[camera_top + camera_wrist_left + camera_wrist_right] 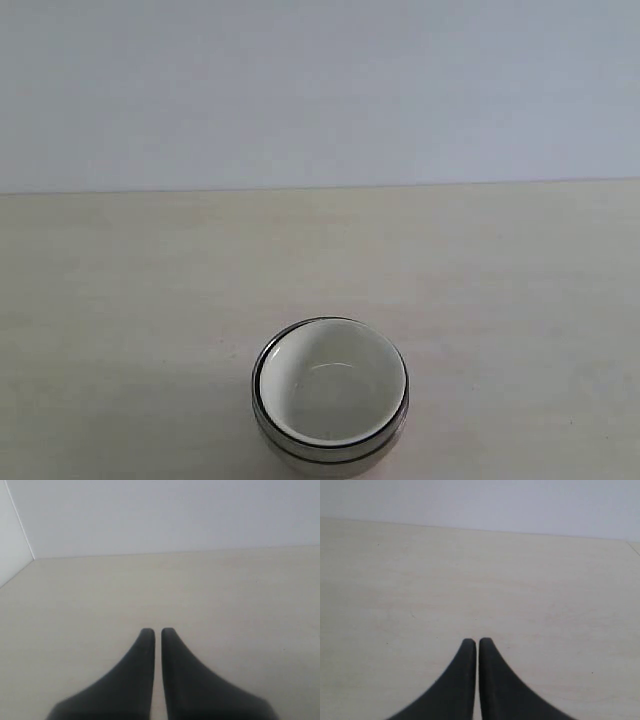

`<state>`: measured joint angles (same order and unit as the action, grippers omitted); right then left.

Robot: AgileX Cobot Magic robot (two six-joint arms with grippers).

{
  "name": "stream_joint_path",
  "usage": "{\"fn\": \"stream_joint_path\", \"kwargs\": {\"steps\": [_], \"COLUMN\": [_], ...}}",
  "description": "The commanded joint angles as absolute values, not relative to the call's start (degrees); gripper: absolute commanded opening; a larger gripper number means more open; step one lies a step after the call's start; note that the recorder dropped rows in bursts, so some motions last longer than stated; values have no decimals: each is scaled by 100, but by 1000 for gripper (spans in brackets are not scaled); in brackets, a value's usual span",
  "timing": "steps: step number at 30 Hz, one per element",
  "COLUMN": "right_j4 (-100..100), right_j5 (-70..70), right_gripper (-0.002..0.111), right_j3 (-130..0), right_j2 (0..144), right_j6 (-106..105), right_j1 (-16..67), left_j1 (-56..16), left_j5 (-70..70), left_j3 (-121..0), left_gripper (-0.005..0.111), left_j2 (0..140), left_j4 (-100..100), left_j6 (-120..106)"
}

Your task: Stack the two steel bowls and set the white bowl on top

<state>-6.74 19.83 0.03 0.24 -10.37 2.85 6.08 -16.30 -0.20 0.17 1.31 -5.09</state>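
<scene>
The left gripper's [157, 631] black curved fingers [140, 670] are pressed almost together with only a thin slit between them. They pinch nothing, over a pale wooden tabletop [225, 595]. The right gripper [478, 641] is likewise drawn together and empty. At the table's near middle, the small glossy off-white bowl [330, 385] sits nested inside the round mirror-shiny steel bowls [325, 464], of which only rim and outer wall show.

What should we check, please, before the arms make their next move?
1. White bowl sits inside the steel bowl: ok.
2. Steel bowl is really two, nested: cannot tell.
3. Left hand shut and empty: ok.
4. Right hand shut and empty: ok.
5. Both hands away from the bowls, with only table ahead of them: ok.
</scene>
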Motion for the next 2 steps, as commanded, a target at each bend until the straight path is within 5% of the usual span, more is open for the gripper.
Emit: {"fn": "stream_joint_path", "kwargs": {"steps": [1, 2], "right_j4": [-683, -683], "right_j5": [1955, 1955], "right_gripper": [0, 0], "right_j3": [0, 0], "right_j2": [0, 0], "right_j6": [-1048, -1048], "right_j1": [299, 299], "left_j1": [611, 611], "left_j5": [-1633, -1633], "left_j3": [0, 0], "left_gripper": [4, 4], "left_j2": [0, 0], "left_j4": [147, 147], "left_j6": [-444, -444]}}
